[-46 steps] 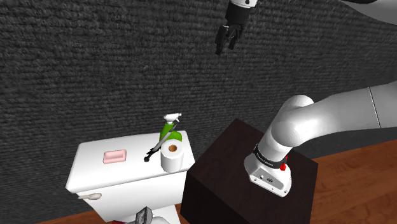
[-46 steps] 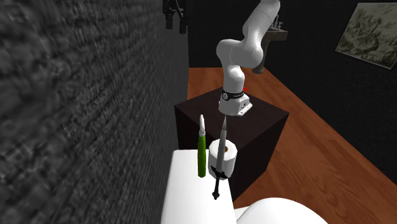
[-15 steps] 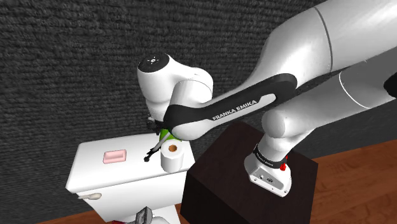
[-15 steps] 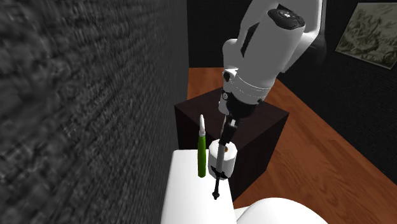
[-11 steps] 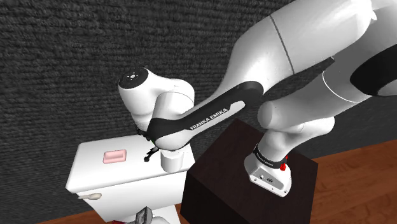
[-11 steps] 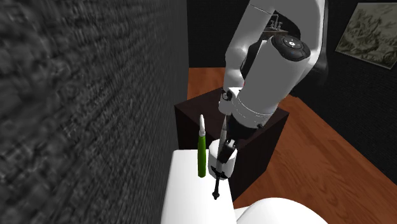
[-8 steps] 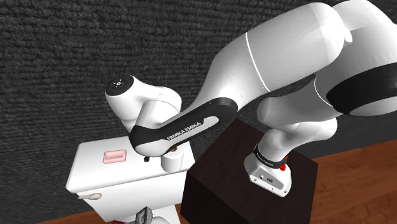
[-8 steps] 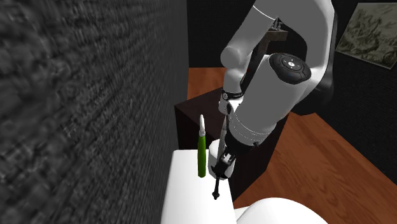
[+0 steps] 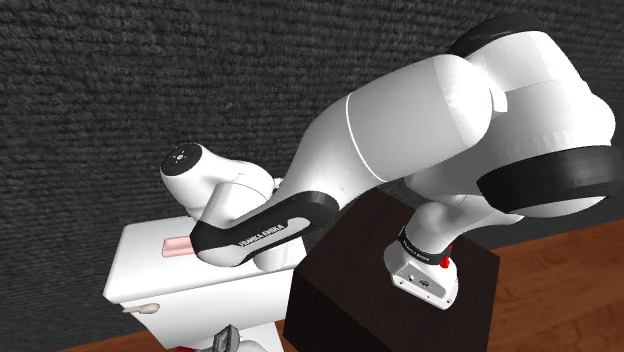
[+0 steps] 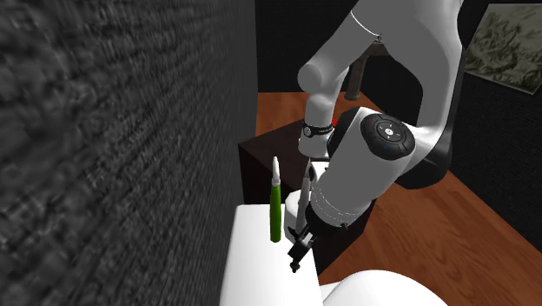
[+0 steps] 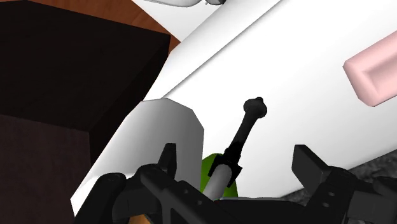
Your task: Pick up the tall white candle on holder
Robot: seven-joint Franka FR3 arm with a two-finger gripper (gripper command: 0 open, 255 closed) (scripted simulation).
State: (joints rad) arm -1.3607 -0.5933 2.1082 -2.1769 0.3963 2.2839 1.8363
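Observation:
The candle (image 11: 218,181) is a slim pale stick on a black holder (image 11: 245,127). It leans tilted against a white toilet roll (image 11: 167,137) on the white toilet tank lid (image 11: 305,121). My gripper (image 11: 238,167) is open and low over it. The candle lies between the two fingers (image 11: 167,159), nearer one of them, and neither touches it. In the second exterior view the candle (image 10: 306,185) pokes up beside the white hand, with the holder's foot (image 10: 295,261) on the lid (image 10: 252,265). In the shoulder view the arm hides the candle.
A green spray bottle (image 10: 275,213) stands right behind the candle by the dark brick wall (image 10: 113,130). A pink soap bar (image 11: 374,70) lies farther along the lid (image 9: 140,262). The dark stand (image 9: 345,265) adjoins the tank. The toilet bowl (image 10: 382,291) sits below.
The arm has swung down from high against the wall to the tank lid. Over the last second the hand sank lower until its fingers straddle the candle.

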